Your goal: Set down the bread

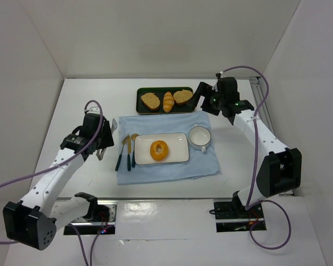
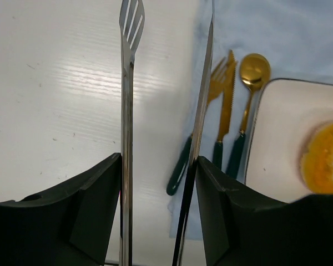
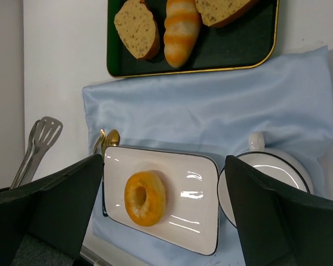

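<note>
On the white rectangular plate (image 1: 177, 142), atop the blue cloth (image 1: 172, 125), the bread (image 1: 159, 149) lies flat, a light, glossy, probably squashable ring best pinched gently across one side through its hole, while the left gripper (image 2: 158, 166) clamps metal tongs (image 2: 126, 111) and the right gripper (image 1: 202, 98) gapes wide.

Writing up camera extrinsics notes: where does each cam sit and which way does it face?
Top external: above and behind the arm bases, looking down and forward over the table; left arm and right arm show whole.
Left wrist: low on the left arm, looking along the tongs held in its jaws toward cutlery and plate; both jaws at bottom.
Right wrist: raised on the right arm, looking down on tray, cloth, cup; open jaws at bottom corners.
Shared: all three see the plate and the bread on it.
</note>
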Controlling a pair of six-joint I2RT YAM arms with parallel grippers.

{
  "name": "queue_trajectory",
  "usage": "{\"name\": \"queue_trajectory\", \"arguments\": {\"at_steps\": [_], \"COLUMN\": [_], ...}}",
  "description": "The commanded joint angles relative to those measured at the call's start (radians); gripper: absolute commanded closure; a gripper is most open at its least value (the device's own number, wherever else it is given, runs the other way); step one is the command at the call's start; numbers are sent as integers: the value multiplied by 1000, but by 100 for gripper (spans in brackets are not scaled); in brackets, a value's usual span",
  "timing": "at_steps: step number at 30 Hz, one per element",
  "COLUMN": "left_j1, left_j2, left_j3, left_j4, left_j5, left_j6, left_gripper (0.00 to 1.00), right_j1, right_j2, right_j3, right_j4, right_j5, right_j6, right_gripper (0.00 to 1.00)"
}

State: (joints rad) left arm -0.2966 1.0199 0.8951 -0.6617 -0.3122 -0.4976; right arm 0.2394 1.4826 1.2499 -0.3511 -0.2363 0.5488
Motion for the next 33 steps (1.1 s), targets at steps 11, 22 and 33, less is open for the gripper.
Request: {"name": "queue_trajectory", "arguments": {"at_steps": [11, 22, 33], "left_j1": [255, 297, 306], "left_j2": [242, 446, 655], "left_j3": [47, 119, 117], "left_j4": [220, 220, 243], "left_j5": [116, 171, 168], "left_j6": [91, 91, 64], "left_gripper": [34, 35, 36], "right_j1": [-15, -34, -52], "right_j2": [-39, -48, -48], "right_j3": [13, 13, 14], "right_j4": [11, 11, 27], "right_j5": [-21, -31, -60], "right_j6": [-21, -12, 8], "right_gripper": [3, 3, 3]}}
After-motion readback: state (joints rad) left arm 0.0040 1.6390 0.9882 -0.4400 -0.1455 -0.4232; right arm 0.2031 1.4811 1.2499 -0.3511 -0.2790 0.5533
